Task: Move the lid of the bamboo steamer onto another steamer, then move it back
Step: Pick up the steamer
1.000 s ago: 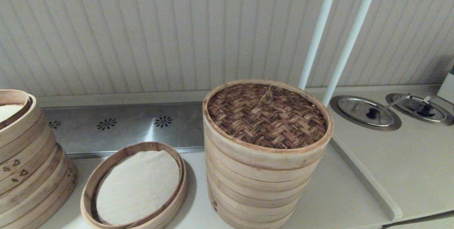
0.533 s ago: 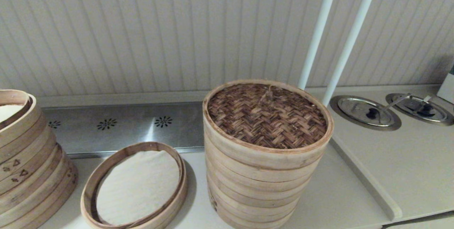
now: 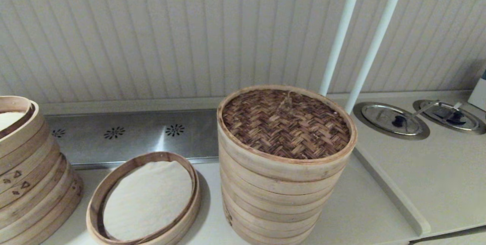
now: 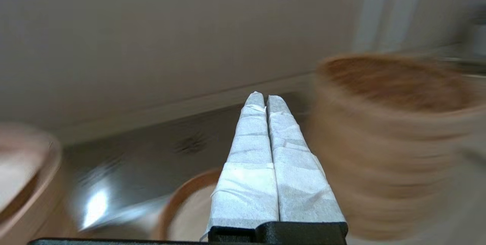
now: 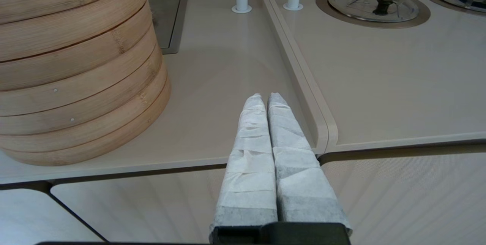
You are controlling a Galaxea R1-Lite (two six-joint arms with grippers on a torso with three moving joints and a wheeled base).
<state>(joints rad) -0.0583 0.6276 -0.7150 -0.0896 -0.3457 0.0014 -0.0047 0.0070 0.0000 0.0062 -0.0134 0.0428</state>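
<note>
While nothing on the bench is shifting across the last second, the bamboo steamer lid (image 3: 285,123) is sitting flat on top of the tall steamer stack (image 3: 277,195) in the middle of the bench (image 3: 360,207), its small loop handle upright near the far edge. This is judged to be a moment with the lid untouched, though which stage of the task it belongs to cannot be told. The low tray with white cloth (image 3: 146,199) is lying just left of the stack, and a marked stack (image 3: 30,176) is standing at the far left. The left gripper (image 4: 265,98) is moving, closed and empty. The right gripper (image 5: 265,98) is waiting at the bench's front edge, fingers together, holding nothing.
</note>
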